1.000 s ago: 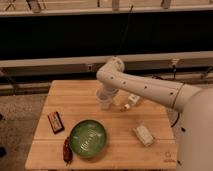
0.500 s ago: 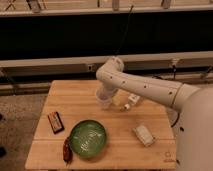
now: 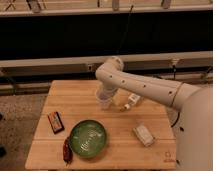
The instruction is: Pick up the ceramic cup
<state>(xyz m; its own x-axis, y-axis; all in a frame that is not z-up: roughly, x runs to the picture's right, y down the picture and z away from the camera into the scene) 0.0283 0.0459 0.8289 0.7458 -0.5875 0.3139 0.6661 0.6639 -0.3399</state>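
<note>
The ceramic cup [image 3: 104,101] is a small pale cup standing on the wooden table [image 3: 75,97] near its middle back. My gripper [image 3: 104,94] hangs from the white arm down over the table, its open fingers well above it. The arm's elbow hides most of the gripper, so I cannot see how it lines up with the cup. The cup looks upright and rests on the table.
A round green bowl [image 3: 88,137] sits at the front middle. A white tube with a small cap [image 3: 131,101] lies just right of the cup. A dark packet [image 3: 55,122] and a red-brown item [image 3: 66,149] lie at the left front. A pale packet [image 3: 144,135] lies at the right front.
</note>
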